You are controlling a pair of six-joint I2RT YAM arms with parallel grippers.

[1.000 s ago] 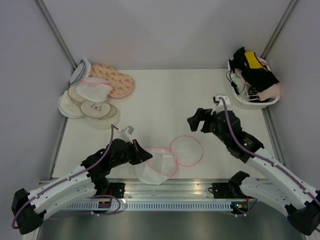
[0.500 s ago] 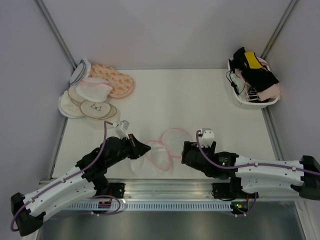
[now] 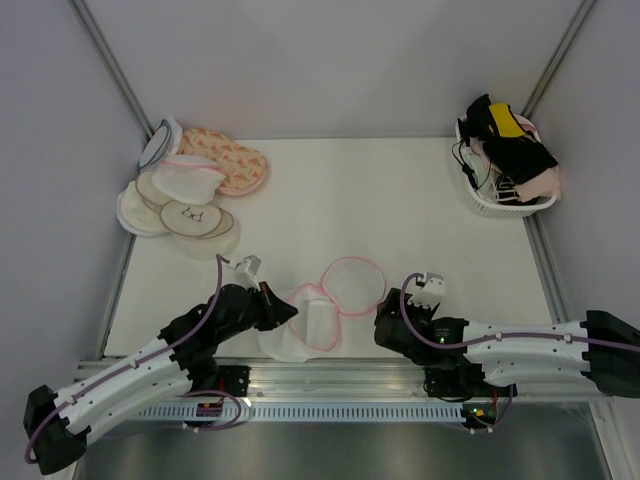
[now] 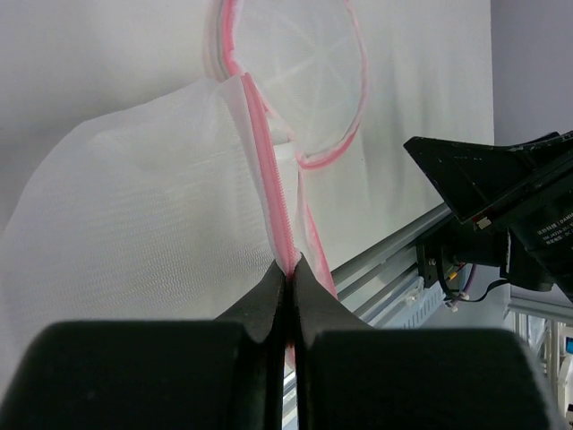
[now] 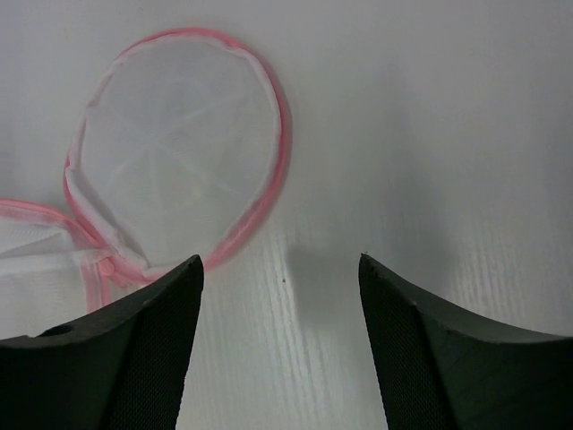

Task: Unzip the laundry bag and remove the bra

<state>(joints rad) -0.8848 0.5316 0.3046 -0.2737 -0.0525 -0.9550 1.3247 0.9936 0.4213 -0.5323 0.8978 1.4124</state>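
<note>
The laundry bag (image 3: 300, 335), white mesh with pink zipper trim, lies unzipped near the table's front edge. Its round lid (image 3: 352, 285) is flipped open to the upper right. My left gripper (image 3: 289, 310) is shut on the pink zipper rim (image 4: 269, 170), with the mesh body (image 4: 134, 215) spread to its left and the lid (image 4: 295, 72) beyond. My right gripper (image 3: 384, 322) hovers just right of the lid, open and empty. In the right wrist view that gripper (image 5: 280, 260) frames bare table, the lid (image 5: 179, 152) lying up and to the left. The bra is out of view.
A white basket (image 3: 470, 185) heaped with dark, yellow and pink garments stands at the back right. A peach floral pouch (image 3: 228, 160), a cream disc with a bra drawing (image 3: 195, 216) and other pouches lie piled at the back left. A metal rail (image 3: 340, 378) runs along the front edge.
My right arm swung from mid-table down to the front edge beside the lid, and its jaws narrowed a little. The lid shifted left and back. My left gripper kept its grip on the rim.
</note>
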